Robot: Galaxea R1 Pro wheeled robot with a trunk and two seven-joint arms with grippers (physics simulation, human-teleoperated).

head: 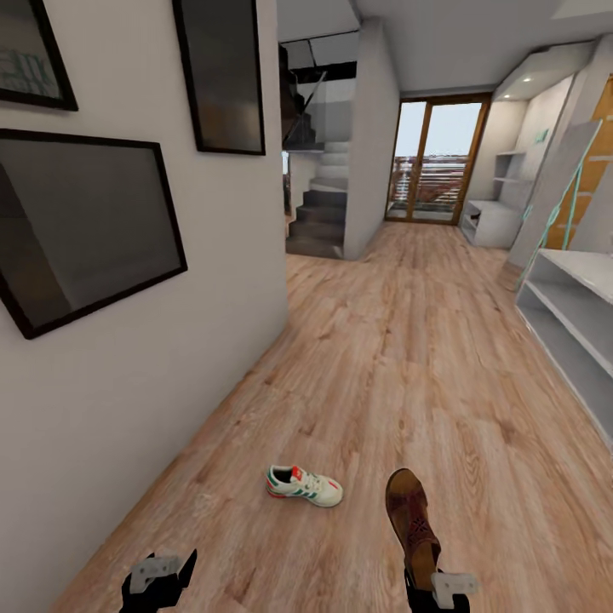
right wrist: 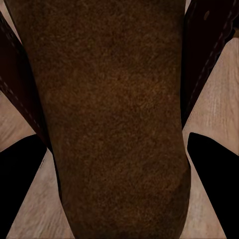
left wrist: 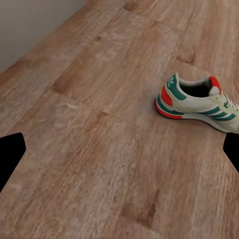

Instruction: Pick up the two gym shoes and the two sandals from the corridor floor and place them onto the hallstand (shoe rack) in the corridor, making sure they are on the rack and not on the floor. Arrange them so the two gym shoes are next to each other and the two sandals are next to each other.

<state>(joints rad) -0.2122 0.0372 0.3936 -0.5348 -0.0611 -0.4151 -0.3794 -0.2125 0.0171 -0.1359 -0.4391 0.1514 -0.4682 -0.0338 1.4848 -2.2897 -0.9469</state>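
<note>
One cream-white gym shoe point(head: 304, 485) with green stripes lies on its sole on the corridor floor point(head: 409, 340), ahead of me and close to the left wall. In the left wrist view that gym shoe point(left wrist: 199, 102) is ahead of my left gripper point(left wrist: 119, 154), whose fingers are spread wide with bare floor between them. My left gripper point(head: 162, 577) hovers low, short of the shoe. My right gripper point(head: 426, 587) is shut on a dark brown sandal point(head: 413, 515), toe pointing away, lifted off the floor. That sandal point(right wrist: 109, 99) sits between the right fingers point(right wrist: 22, 174). The hallstand point(head: 491, 223) stands far down the corridor on the right.
A grey unit with long open shelves point(head: 572, 317) runs along the right edge. The white wall point(head: 153, 383) with dark framed pictures is close on the left. Stairs point(head: 322, 223) and a glass door point(head: 436, 162) lie at the far end. Open floor stretches ahead.
</note>
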